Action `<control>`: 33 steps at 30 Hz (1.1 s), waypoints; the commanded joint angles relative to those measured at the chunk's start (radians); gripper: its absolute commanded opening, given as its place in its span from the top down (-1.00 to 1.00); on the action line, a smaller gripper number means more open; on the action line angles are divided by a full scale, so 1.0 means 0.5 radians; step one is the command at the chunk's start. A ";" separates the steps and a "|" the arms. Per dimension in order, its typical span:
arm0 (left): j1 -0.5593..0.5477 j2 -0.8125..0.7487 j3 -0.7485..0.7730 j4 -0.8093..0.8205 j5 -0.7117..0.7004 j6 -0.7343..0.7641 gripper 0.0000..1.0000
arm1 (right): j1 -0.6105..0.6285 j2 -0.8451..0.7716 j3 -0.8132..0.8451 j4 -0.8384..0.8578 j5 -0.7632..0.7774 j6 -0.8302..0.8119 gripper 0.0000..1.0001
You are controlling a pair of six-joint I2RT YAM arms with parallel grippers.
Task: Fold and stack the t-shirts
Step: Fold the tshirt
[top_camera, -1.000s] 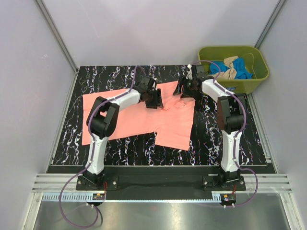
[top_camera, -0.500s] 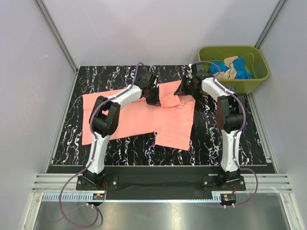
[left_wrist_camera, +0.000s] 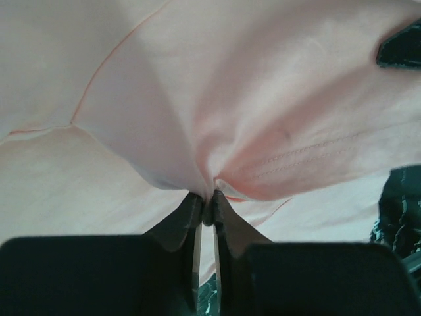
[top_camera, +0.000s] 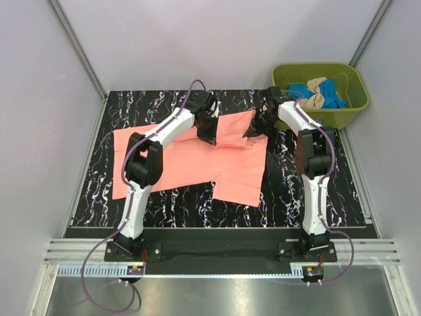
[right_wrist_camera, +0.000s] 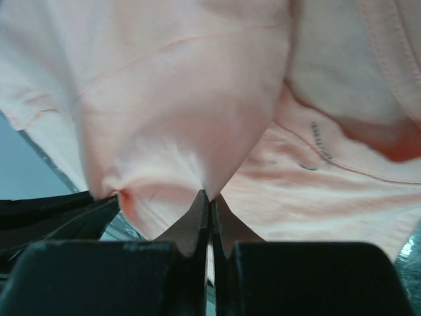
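While the black marbled table is carrying everything, the pink tee is lying spread across its left and middle, with one flap reaching toward the near edge just right of centre. A fold of the tee is rising off the surface where both arms are meeting it. Off the table's far right corner, the green tub is sitting upright, holding a blue tee and a beige tee that are lying crumpled together, the beige one draping over the blue. The left arm is stretching from its base across the pink cloth toward the far edge, and the right arm is bending back along the tub's near left side. The left gripper is clenching a gathered fold of the pink tee, and its wrist view is showing the jaws pinching together with cloth fanning out from the tips. The right gripper is likewise gripping the pink tee, its jaws pressing closed on a pinch of fabric, with a seam and a hem running just beside it.
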 commanded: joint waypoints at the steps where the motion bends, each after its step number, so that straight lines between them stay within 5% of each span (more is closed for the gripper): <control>1: -0.002 0.013 0.102 -0.187 0.050 0.184 0.64 | 0.000 0.047 0.100 -0.236 0.138 -0.126 0.90; 2: -0.002 0.010 0.127 -0.233 -0.041 0.199 0.54 | -0.003 0.047 0.103 -0.252 0.165 -0.150 0.86; 5: -0.002 -0.158 0.036 -0.240 -0.131 0.261 -0.15 | 0.000 0.002 0.097 -0.313 0.343 -0.307 0.61; 8: 0.022 -0.413 -0.173 -0.129 -0.048 0.295 -0.36 | 0.000 -0.093 0.002 -0.243 0.527 -0.451 0.46; 14: 0.255 -0.769 -0.553 0.195 0.212 0.185 -0.23 | 0.006 -0.210 -0.038 -0.050 0.497 -0.497 0.19; 20: 0.394 -0.515 -0.646 0.579 0.774 -0.113 -0.04 | 0.025 -0.018 0.078 0.055 0.448 -0.396 0.03; 25: 0.360 -0.410 -0.882 1.009 0.762 -0.502 0.20 | 0.022 0.051 0.137 0.061 0.368 -0.381 0.07; 33: 0.210 -0.355 -1.118 1.356 0.529 -0.766 0.19 | 0.025 -0.170 -0.176 0.202 0.264 -0.375 0.03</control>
